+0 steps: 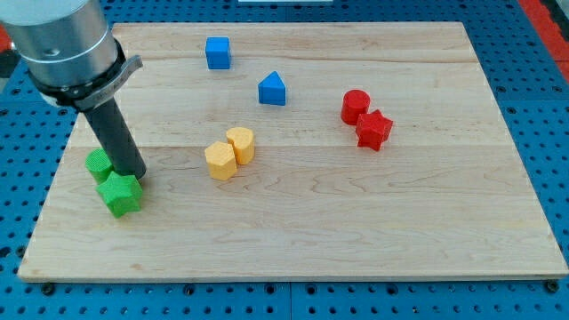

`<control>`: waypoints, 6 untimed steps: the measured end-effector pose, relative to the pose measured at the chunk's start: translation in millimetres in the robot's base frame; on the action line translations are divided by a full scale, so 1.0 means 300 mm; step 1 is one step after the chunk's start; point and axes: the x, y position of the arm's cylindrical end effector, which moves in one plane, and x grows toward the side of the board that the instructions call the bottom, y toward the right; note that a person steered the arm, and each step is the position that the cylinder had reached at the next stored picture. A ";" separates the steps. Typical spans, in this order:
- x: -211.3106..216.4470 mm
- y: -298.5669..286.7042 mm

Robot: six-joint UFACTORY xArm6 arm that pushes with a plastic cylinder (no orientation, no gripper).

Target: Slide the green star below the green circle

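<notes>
Your rod comes down from the grey cylindrical arm housing at the view's top left, and my tip [133, 175] sits at the green pair on the left side of the board. It has no jaws to open or close; it is a plain dark rod, and its end meets the top right edge of the green star [120, 194], as far as you can tell from this angle. The rod hides part of the green circle [98, 164], which lies just above and slightly left of the star, the two touching or very nearly so.

The surface you are working on is a pale wooden board [356, 231] with visible grain and plank seams running across it. It rests on a blue perforated base [542, 107] that shows along every side.

Near the middle you have two yellow blocks touching: a yellow hexagon-like block [220, 161] and a yellow rounded block [240, 144] up to its right. Toward the top sit a blue cube [218, 52] and a blue wedge-shaped block [273, 89], apart from each other. On the right, a red cylinder [355, 106] touches a red star [374, 130] just below it.
</notes>
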 end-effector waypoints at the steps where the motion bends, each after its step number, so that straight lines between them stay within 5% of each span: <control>1: 0.002 0.063; 2: 0.085 0.151; 3: 0.122 -0.002; 6: -0.159 0.046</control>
